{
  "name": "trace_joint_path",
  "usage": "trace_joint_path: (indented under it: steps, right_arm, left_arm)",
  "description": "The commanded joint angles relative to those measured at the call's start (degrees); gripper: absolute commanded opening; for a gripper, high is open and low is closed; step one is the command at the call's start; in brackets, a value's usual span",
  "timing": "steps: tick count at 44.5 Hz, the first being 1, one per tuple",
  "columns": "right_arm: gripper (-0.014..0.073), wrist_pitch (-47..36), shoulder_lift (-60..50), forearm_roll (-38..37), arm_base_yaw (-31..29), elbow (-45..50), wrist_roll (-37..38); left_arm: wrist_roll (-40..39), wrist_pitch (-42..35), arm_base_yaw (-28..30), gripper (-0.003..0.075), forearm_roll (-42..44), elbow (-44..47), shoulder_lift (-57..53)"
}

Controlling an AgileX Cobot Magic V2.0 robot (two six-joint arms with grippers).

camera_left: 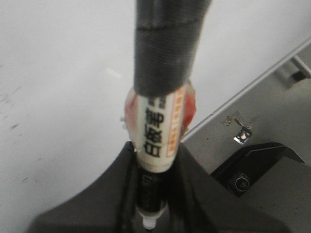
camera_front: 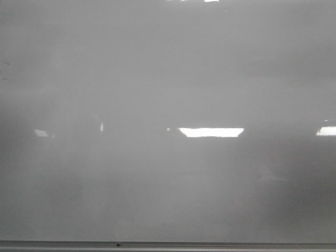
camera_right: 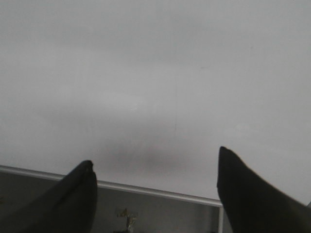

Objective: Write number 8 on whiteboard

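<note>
Gleaming glossy whiteboard (camera_front: 157, 79); left jaws (camera_left: 153, 194) gripping cylindrical taped marker (camera_left: 163, 111).

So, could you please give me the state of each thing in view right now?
whiteboard: blank in the front view, no figure drawn, only light glare.
marker: clamped in the left gripper, upper end wrapped in dark tape.
right gripper: open, holding nothing.
</note>
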Motion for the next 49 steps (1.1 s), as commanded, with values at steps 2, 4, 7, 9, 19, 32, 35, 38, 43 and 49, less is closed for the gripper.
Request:
trace_joint_path:
  steps: [2, 4, 7, 9, 19, 32, 35, 38, 43, 49]
  right_arm:
    - [0.0543, -1.82, 3.51, 5.67, -0.09, -3.04, -6.46]
    - [0.0543, -1.49, 4.81, 9.31, -0.09, -3.17, -11.07]
    - [0.0543, -1.02, 6.09, 15.39, -0.04, -3.24, -18.26]
    - [0.0543, -0.41, 6.89, 19.26, 0.38, -3.24, -24.15]
    - [0.0542, 4.48, 8.79, 28.91, 9.81, -3.24, -45.78]
    - [0.0542, 5.41, 11.98, 29.19, 27.45, -3.3, -49.67]
    - [0.0542, 3.68, 13.15, 29.28, 30.41, -3.3, -49.67]
    - [0.0542, 1.9, 14.28, 29.8, 32.57, -3.42, -49.67]
    - [0.0542, 1.64, 15.72, 32.49, 34.68, -4.68, -49.67]
    - [0.0542, 1.31, 16.38, 35.17, 35.7, -6.15, -49.96]
  left_arm:
    - [3.54, -1.23, -5.67, -0.0019, -3.58, -1.87, 0.01]
    - [4.45, -1.23, -8.37, -0.0019, -3.46, -1.87, 0.86]
    - [5.87, -1.23, -12.96, -0.0019, -2.98, -1.87, 2.14]
    - [5.87, -1.23, -16.07, -0.0019, -1.96, -1.87, 3.26]
    - [5.87, -1.23, -28.38, -0.0019, 3.85, -1.87, 7.41]
    - [5.87, -1.73, -37.39, -0.0019, 5.92, -1.87, 9.01]
    - [5.87, -2.08, -38.61, -0.0019, 6.16, -1.87, 9.01]
    - [5.87, -2.62, -39.58, -0.0019, 6.39, -1.87, 9.01]
    - [5.87, -2.83, -40.15, -0.0019, 6.7, -1.87, 9.01]
    - [5.87, -2.88, -40.15, -0.0019, 6.7, -1.87, 9.01]
